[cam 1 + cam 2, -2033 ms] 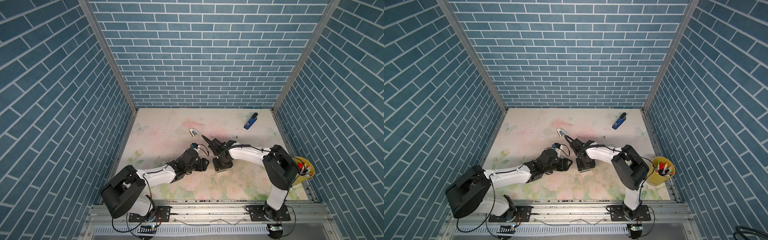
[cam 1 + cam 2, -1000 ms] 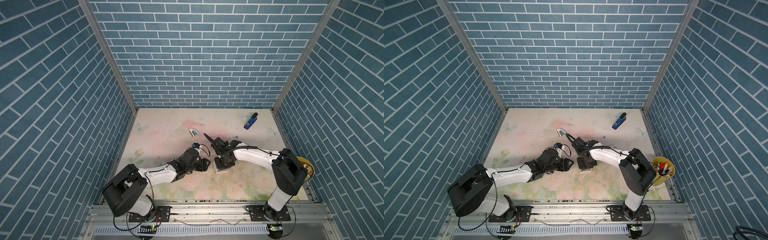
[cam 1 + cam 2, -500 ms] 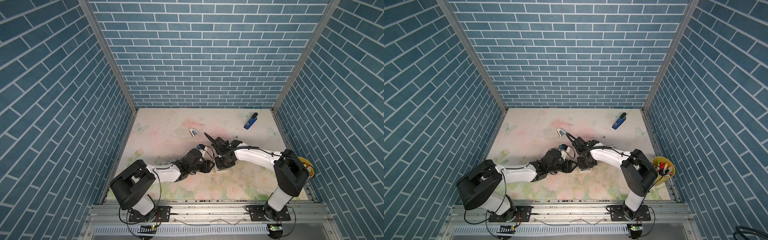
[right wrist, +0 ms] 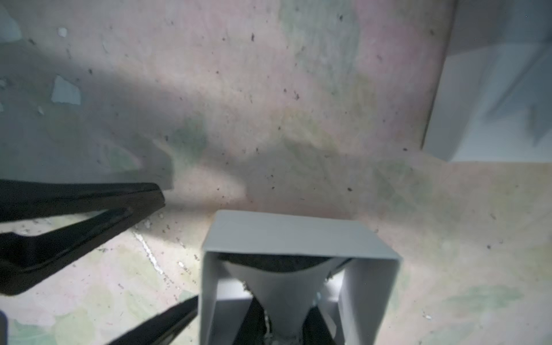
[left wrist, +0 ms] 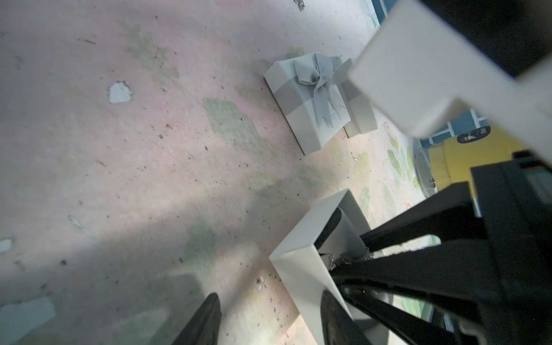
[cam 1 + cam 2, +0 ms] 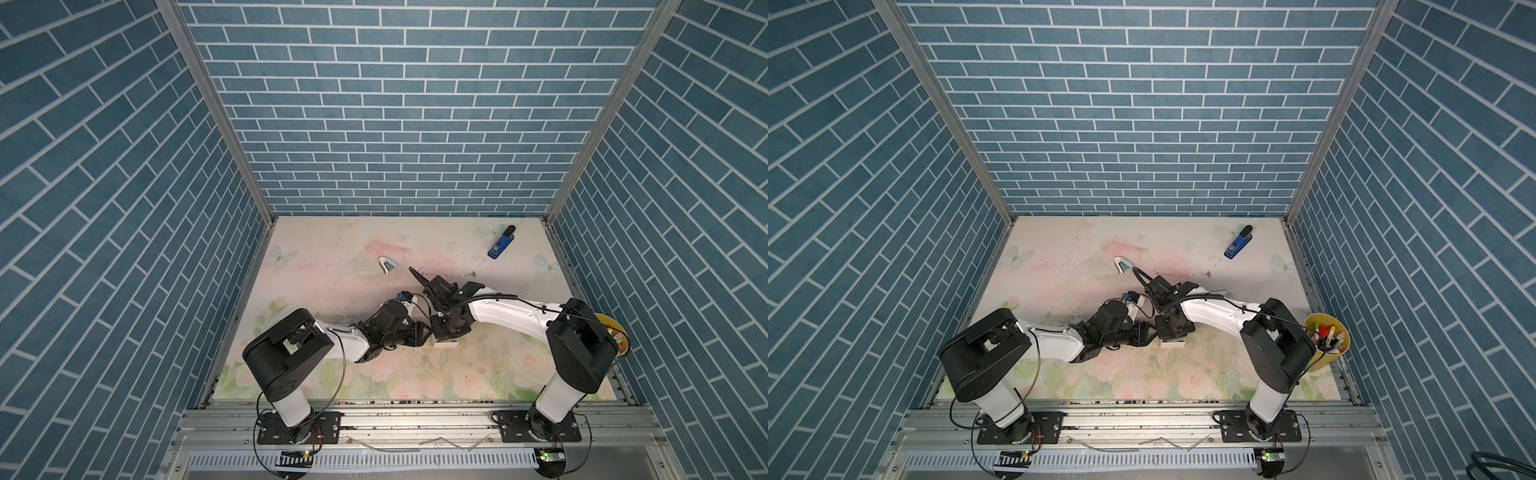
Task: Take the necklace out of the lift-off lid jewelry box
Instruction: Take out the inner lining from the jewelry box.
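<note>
Cup of pens (image 6: pixel 1325 338), yellow, is nearest, at the table's (image 6: pixel 332 257) right front edge beside the right arm's base.

Mid-table, both arms meet at the white jewelry box (image 6: pixel 445 343), which stands open with its lid off.

Left gripper (image 5: pixel 270 295): jaws parted, gripping nothing. One fingertip is right at the box's outer wall, can't tell if it touches. The other finger is out over bare table.

Right gripper (image 4: pixel 283 325): reaches down into the box, jaws drawn in narrow. It's pinched on the necklace (image 5: pixel 332 263) where the glinting chain crosses the narrow end of the grey display pad (image 4: pixel 283 286). Necklace and pad are both inside the box walls.

Lid (image 5: pixel 301 95), white with a grey ribbon bow, lies flat on the table beyond the box, well apart from it. It shows in both wrist views.

Farther back, a small white-and-blue item (image 6: pixel 388 264) lies past the grippers. A blue-black stapler-like tool (image 6: pixel 500 242) is near the back right corner.
</note>
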`<state>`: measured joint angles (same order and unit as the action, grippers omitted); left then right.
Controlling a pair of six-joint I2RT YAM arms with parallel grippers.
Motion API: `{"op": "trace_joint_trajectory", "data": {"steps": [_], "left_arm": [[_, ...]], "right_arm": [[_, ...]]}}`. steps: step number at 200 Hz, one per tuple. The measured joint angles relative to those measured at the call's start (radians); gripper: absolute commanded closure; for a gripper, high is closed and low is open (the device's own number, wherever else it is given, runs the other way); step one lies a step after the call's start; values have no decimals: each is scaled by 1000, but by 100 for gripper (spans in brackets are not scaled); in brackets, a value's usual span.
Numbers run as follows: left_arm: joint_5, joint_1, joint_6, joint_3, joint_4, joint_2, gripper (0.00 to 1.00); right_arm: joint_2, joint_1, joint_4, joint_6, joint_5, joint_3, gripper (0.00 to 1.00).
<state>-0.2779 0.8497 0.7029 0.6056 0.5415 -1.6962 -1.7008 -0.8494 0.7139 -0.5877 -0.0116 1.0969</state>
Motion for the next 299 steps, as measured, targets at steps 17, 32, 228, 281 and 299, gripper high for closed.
{"op": "trace_joint_trajectory", "data": {"steps": [17,32,228,281,299], "left_arm": [[0,0,1,0,5,-7,45],[3,0,1,0,10,-10,45],[-34,0,53,-60,240,-60,44],[-30,0,61,-72,242,-76,44],[-30,0,57,-70,237,-74,44]], "right_arm": [[5,0,-7,-3,-1,-11,82],[12,0,-11,-8,0,-21,82],[41,0,-58,-20,5,-53,85],[85,0,-59,-42,8,-63,86],[94,0,-61,-45,8,-63,86]]}}
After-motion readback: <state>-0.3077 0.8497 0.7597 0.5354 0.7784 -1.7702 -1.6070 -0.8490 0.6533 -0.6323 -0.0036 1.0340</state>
